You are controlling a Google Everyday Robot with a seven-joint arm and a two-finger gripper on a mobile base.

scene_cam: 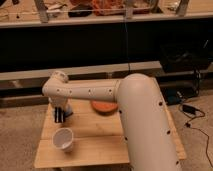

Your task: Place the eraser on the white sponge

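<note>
The dark gripper point(60, 115) is held low over the light wooden desk point(100, 145), just behind the white round cup point(64, 139). Whether it is spread or closed cannot be made out.

gripper point(60, 116) hung low over the wooden table's point(95, 145) far-left corner. white cup point(64, 139) stood nearer the camera, orange disc point(102, 107) partly under the arm point(85, 91).

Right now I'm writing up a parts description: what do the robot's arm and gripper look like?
The arm is a thick, rounded cream-white tube with rows of small dark dots along it and a rounded joint near its end. No cables or lettering show on it. The gripper is dark, and hangs over the wooden table behind the white cup.
</note>
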